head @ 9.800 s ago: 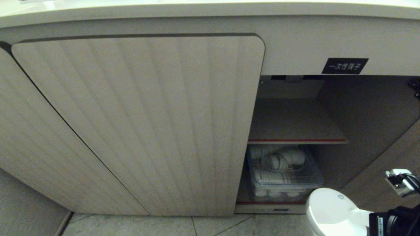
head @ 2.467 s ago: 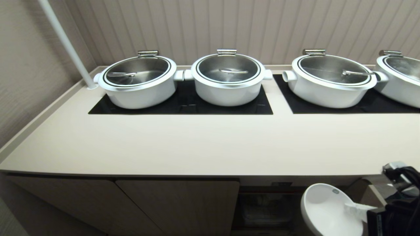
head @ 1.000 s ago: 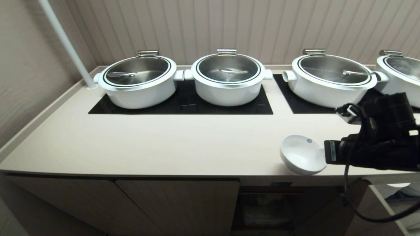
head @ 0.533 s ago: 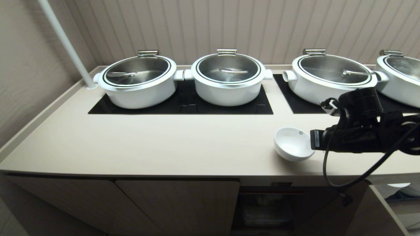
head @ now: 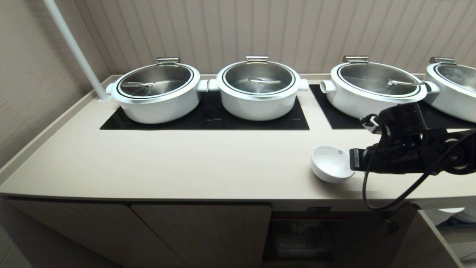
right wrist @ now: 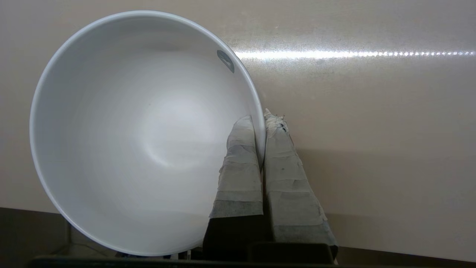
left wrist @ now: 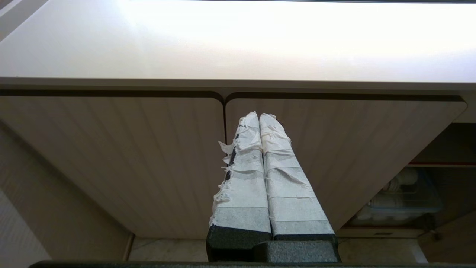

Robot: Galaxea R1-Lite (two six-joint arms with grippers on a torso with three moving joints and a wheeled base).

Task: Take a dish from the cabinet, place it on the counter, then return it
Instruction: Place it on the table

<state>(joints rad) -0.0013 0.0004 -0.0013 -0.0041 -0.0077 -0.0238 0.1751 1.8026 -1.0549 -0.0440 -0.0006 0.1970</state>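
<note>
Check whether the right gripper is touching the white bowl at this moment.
Touching. The right wrist view shows the right gripper pinching the bowl rim, one finger inside, one outside.

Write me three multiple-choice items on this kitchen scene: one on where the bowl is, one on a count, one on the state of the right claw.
1. Where is the bowl?
A. inside the cupboard
B. over the counter, near its front edge
C. on a black hob panel

2. How many lidded pots show in the head view?
A. two
B. four
C. six

3. How is the right claw?
A. shut on the bowl's rim
B. wide open above the bowl
C. shut on a pot lid

Answers:
1 B, it sits in front of the hob panels.
2 B, four pots stand in a row at the back, the first at.
3 A, one finger is inside the rim and one outside.
</note>
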